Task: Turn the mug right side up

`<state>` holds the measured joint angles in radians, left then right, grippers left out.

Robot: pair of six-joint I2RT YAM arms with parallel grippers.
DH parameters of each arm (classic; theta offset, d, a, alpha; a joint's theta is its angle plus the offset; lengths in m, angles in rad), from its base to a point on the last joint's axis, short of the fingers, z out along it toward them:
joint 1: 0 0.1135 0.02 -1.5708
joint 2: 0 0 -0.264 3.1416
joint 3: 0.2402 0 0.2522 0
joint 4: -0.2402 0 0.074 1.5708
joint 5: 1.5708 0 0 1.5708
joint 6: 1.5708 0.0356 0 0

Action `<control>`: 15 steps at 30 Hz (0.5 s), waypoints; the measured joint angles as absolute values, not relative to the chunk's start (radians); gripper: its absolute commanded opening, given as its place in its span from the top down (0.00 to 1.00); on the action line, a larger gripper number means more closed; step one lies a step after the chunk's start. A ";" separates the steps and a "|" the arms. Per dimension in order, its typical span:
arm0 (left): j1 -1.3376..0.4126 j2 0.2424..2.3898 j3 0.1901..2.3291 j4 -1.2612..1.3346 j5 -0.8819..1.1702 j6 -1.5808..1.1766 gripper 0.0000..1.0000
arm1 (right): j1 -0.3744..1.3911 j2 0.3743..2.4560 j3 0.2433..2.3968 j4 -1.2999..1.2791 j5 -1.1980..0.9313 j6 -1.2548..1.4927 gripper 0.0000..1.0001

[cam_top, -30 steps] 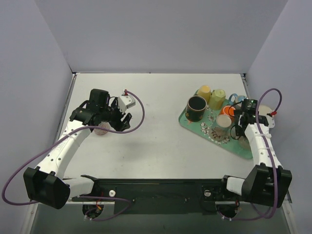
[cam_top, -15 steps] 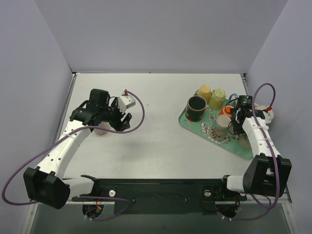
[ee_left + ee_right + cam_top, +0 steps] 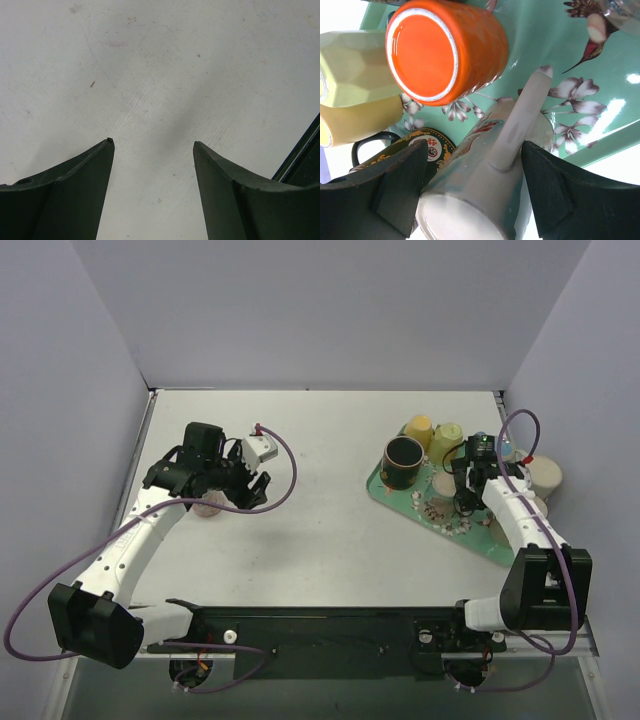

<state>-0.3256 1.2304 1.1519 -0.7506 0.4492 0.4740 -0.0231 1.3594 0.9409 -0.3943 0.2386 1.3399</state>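
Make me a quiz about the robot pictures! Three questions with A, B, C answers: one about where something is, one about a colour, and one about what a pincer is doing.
1. Where is the orange mug?
A. in the left pincer
B. on the tray
C. on the floor

2. What colour is the tray?
A. red
B. black
C. green

3. What is the left pincer doing?
A. open, holding nothing
B. shut on a mug
C. shut on a spoon

Answers:
1 B: the right wrist view shows it standing base up on the tray.
2 C: the tray's surface is green with flowers and birds.
3 A: its fingers stand apart over the bare table.
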 measured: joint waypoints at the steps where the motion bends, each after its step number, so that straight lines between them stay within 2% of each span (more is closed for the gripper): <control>1: -0.326 1.230 1.152 -0.751 0.449 0.474 0.25 | -0.023 1.368 0.941 -0.386 0.237 1.343 0.31; 15: -0.326 1.230 1.150 -0.750 0.449 0.474 0.26 | -0.139 1.422 0.910 -0.342 0.145 1.260 0.32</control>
<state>-0.3260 1.2304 1.1500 -0.7502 0.4492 0.4740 -0.1387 1.4223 0.9096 -0.3416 0.1448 1.2598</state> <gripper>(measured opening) 0.746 0.687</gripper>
